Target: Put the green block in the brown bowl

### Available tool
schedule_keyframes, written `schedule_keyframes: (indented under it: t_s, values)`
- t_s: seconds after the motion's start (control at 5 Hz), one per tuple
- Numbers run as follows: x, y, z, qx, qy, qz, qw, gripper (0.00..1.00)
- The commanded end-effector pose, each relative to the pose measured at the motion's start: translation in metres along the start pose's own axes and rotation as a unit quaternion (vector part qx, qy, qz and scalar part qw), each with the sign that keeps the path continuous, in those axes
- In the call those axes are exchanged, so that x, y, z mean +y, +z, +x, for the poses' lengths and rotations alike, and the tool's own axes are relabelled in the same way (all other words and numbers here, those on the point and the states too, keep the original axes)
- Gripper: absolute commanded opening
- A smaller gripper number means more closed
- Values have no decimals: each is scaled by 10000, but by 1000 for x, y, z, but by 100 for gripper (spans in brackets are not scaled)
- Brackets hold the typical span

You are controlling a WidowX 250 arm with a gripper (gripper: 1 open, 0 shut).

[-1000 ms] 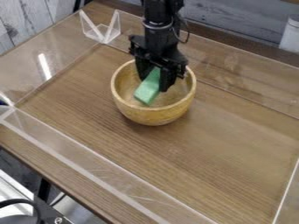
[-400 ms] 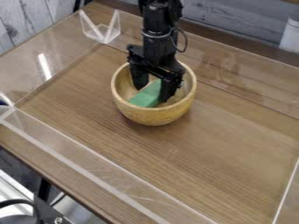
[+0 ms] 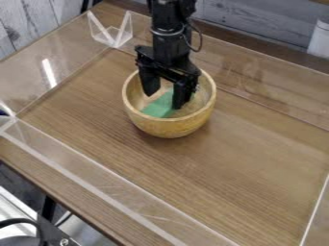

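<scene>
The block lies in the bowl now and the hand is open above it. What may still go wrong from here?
1. The open hand hangs low inside the brown bowl, with its fingers near the rim. A sideways move might catch the rim and push or tip the bowl.
2. The green block lies just below the fingers. Whether it touches one cannot be told, so a careless lift might drag it.
</scene>
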State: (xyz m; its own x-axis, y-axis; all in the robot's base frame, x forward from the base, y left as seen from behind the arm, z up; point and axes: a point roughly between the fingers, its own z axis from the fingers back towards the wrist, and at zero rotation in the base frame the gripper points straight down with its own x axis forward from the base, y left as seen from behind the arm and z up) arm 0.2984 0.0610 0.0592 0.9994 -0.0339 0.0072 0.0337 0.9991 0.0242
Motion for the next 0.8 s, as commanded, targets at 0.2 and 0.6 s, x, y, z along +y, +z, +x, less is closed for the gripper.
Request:
schedule_keyframes:
  t_s: [0.2, 0.6]
  values:
    - [4, 20, 2, -285, 49, 46, 9996, 100]
    - [2, 19, 0, -248, 77, 15, 9997, 100]
